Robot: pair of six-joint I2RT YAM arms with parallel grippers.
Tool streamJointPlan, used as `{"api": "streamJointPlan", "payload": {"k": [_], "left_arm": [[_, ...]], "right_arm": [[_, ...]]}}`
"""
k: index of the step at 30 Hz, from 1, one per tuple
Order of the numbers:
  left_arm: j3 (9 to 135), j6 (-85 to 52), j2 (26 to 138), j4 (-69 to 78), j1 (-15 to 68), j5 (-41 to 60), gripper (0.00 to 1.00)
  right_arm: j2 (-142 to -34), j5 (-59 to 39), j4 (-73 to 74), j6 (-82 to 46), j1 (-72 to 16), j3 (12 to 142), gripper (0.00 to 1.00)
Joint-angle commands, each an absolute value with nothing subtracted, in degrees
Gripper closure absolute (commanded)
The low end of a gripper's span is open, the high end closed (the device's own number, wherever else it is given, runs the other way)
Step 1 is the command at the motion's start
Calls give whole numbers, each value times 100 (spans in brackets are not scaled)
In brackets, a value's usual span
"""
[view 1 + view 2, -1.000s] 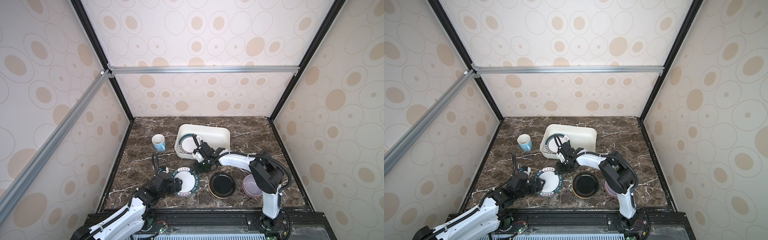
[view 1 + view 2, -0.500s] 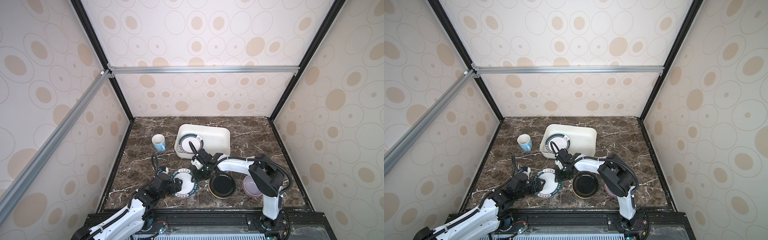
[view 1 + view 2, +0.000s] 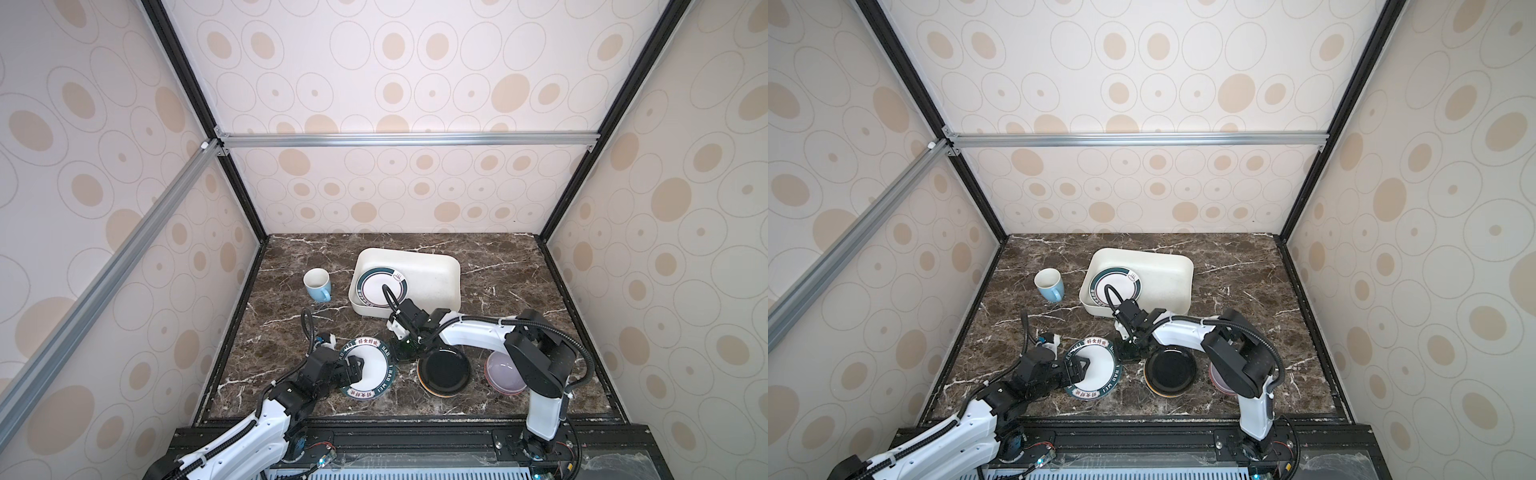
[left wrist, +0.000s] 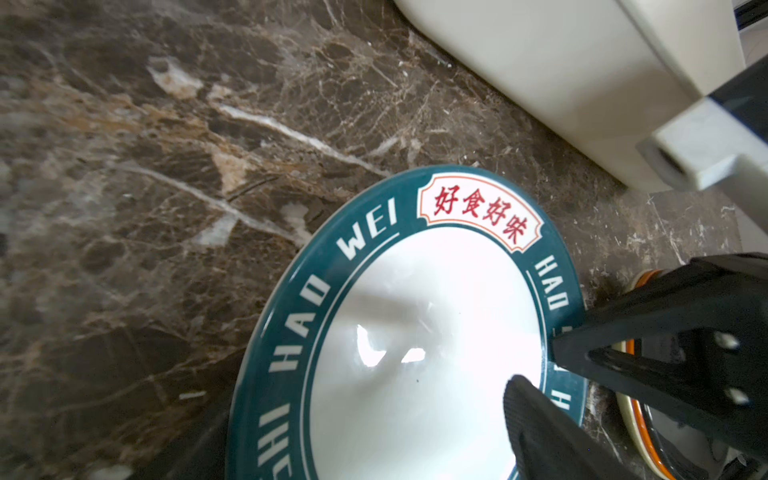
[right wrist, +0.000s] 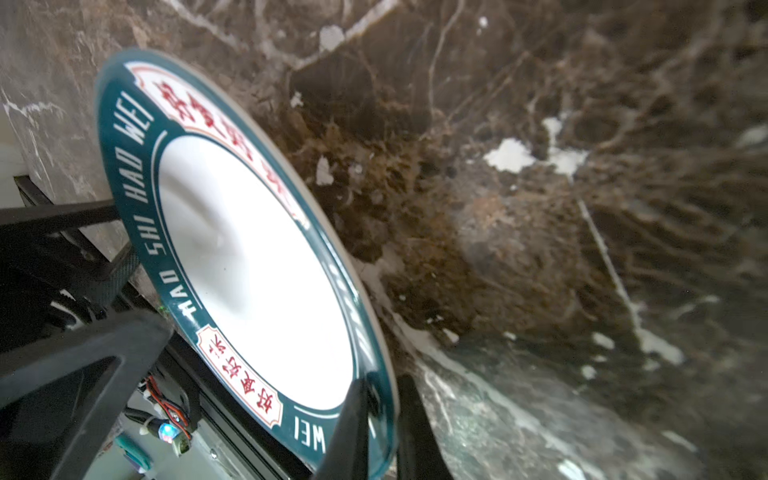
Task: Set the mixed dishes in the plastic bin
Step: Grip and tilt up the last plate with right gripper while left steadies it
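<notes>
The plate was round, with a glossy white middle and a broad teal rim. The left wrist view showed white letters and red characters in cream panels printed on that rim. It lay on the dark marble table near the front edge, outside the bin and just in front of it.

The right gripper reached across to the plate's far right edge. In the right wrist view its fingers were clamped on the rim, one on each face. The left gripper sat at the plate's left side with its jaws spread wide over the white middle, gripping nothing.

Whether the pinched edge had left the table could not be told. The left wrist view cut the plate off at the picture's lower edge.

The off-white bin held a second teal-rimmed plate in its left end, crossed by a black cable. A light-blue mug stood left of the bin. A black plate lay just right of the right gripper. Beyond it, a lilac bowl was half hidden behind the right arm.
</notes>
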State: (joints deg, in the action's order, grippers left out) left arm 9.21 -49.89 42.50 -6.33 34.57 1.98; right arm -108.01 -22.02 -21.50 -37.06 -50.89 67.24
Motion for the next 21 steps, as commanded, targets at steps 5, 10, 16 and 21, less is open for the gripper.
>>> {"api": "streamJointPlan", "payload": {"k": [5, 10, 16, 21], "left_arm": [[1382, -4665, 4292, -1119, 3545, 65, 5], [1589, -4747, 3883, -1389, 3549, -142, 3], [1947, -4740, 3646, -1768, 3534, -464, 1], [2407, -4599, 3830, -2030, 3527, -703, 1]], "right_arm": [[-10572, -1927, -2497, -3426, -5256, 6784, 100], [-10547, -1931, -2884, -3204, -5203, 7043, 100], [-10374, -2041, -2958, -3156, -5068, 7109, 100], [-10258, -2227, -3129, -3086, -4891, 7337, 100]]}}
